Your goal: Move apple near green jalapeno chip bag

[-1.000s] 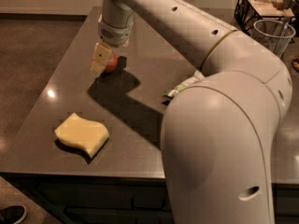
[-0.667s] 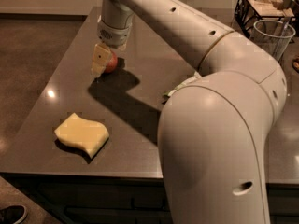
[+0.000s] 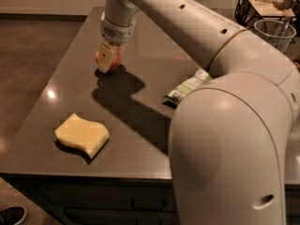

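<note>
Pincer closing around apple (image 3: 108, 60) near table (image 3: 65, 93) edge, well apart from green jalapeno chip bag (image 3: 188, 85).

One view, seemingly head-mounted, looks down along the arm (image 3: 187, 27) toward the right hand.

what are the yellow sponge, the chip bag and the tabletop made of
The sponge: likely soft foam, matte, thick wavy-cut edge. The green jalapeno chip bag: thin plastic film, crinkled with slight sheen. The table: dark polished stone or laminate, going by the light glint. The gripper is at the apple, toward the far side.
</note>
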Tool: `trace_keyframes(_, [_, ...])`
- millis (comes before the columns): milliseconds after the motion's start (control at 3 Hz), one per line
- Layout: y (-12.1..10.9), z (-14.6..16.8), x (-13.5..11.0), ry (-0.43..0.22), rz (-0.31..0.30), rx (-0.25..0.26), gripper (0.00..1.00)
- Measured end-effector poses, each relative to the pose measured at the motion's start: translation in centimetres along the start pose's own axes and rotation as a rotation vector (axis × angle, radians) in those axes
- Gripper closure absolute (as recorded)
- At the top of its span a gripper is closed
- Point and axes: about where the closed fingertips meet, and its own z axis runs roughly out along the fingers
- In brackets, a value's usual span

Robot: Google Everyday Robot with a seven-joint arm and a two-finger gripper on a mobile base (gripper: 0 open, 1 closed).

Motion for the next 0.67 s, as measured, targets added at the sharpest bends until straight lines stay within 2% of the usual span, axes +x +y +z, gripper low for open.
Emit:
trace_keyframes(333, [-1.1, -2.2, 2.6, 0.007, 0.04, 0.052, 0.83])
trace_keyframes(667, [-2.9, -4.7, 6.6, 0.026, 0.107, 0.108, 1.0])
